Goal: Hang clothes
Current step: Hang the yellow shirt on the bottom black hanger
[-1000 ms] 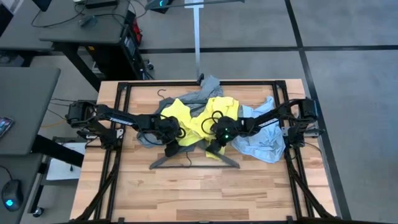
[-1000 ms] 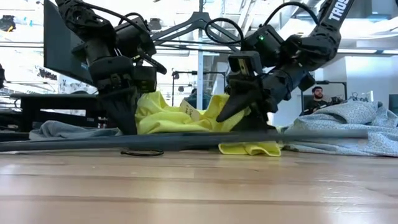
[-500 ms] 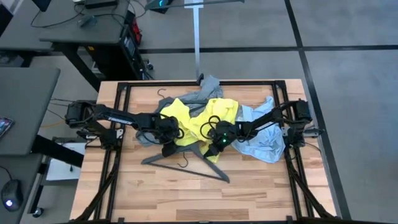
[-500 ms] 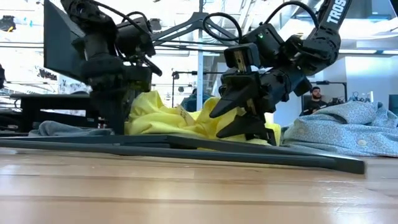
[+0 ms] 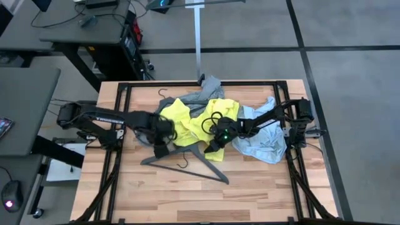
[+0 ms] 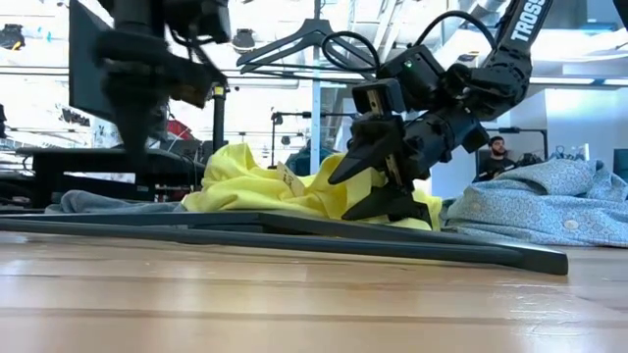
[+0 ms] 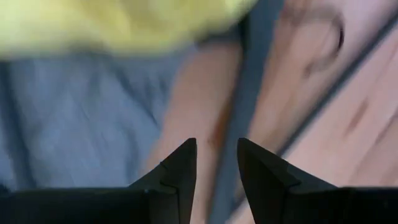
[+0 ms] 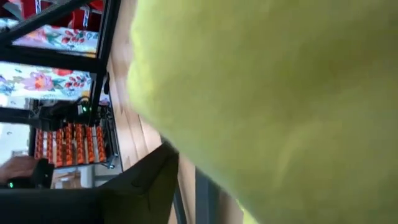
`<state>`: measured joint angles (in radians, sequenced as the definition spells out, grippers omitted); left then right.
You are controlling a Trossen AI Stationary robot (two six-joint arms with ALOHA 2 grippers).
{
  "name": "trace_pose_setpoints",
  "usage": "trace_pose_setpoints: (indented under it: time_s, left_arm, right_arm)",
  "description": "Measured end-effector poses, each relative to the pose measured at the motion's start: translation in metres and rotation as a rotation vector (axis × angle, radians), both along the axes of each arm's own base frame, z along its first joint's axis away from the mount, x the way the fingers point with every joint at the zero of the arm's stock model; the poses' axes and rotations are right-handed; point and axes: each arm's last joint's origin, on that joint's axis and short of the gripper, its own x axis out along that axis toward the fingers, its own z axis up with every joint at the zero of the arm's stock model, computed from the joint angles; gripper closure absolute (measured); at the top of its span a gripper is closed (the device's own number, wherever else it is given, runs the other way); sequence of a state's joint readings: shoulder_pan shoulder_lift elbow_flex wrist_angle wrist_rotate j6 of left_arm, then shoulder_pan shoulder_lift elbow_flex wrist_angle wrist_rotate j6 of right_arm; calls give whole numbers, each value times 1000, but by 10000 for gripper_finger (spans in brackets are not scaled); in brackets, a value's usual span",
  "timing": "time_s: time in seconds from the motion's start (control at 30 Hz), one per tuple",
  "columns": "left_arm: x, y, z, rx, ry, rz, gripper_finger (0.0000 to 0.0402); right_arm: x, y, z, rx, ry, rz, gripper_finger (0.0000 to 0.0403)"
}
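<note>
The neon-yellow T-shirt (image 5: pixel 190 122) lies bunched at the table's middle, with a grey T-shirt (image 5: pixel 206 89) behind it and the pale blue shirt (image 5: pixel 262 140) to its right. In front of them a black hanger (image 5: pixel 187 164) lies flat on the wood. My left gripper (image 5: pixel 159 150) hangs above the hanger's left part, pointing down. It is open, with nothing between its fingers (image 7: pixel 214 146). My right gripper (image 6: pixel 343 196) stands open at the yellow T-shirt's near edge. My right gripper slants down from the table's right at the yellow T-shirt's near edge (image 6: pixel 329 201). In the wrist view the yellow cloth (image 8: pixel 280 106) fills most of the picture and hides all but one finger (image 8: pixel 149 186). I cannot tell whether the fingers touch it.
A second hanger's hook (image 5: pixel 164 95) shows at the far left of the pile. A metal pole (image 5: pixel 198 37) rises behind the table's far edge, and a hanger (image 6: pixel 294 39) hangs behind in the low view. A person (image 6: pixel 500 152) sits far back. Bare wood (image 5: pixel 187 200) lies near.
My left gripper has risen off the hanger and tipped to point more steeply down. The hanger has slid left and turned on the table, its right end swinging toward the near edge, clear of the yellow hem. My right gripper's fingers have spread wider.
</note>
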<state>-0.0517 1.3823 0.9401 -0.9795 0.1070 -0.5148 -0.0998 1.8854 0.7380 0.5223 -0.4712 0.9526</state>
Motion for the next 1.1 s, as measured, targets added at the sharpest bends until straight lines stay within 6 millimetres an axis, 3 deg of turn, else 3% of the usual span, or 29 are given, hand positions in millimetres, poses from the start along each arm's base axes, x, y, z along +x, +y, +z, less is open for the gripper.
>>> trace_pose_setpoints:
  time_s: [0.17,0.37,0.63,0.87,1.1]
  left_arm:
    - [-10,-18,-19,55,102,19,302]
    - [-19,-29,-33,-51,145,-19,302]
    - [-5,-33,-26,-75,-45,-16,293]
    - [-1,-31,-52,29,5,-33,258]
    - [16,-35,-72,5,-33,-37,243]
  right_arm:
    - [0,0,0,-20,-10,14,159]
    - [0,0,0,-35,-18,24,158]
    - [0,0,0,-51,-26,35,158]
    - [0,0,0,-53,-26,36,158]
    - [0,0,0,-55,-27,37,158]
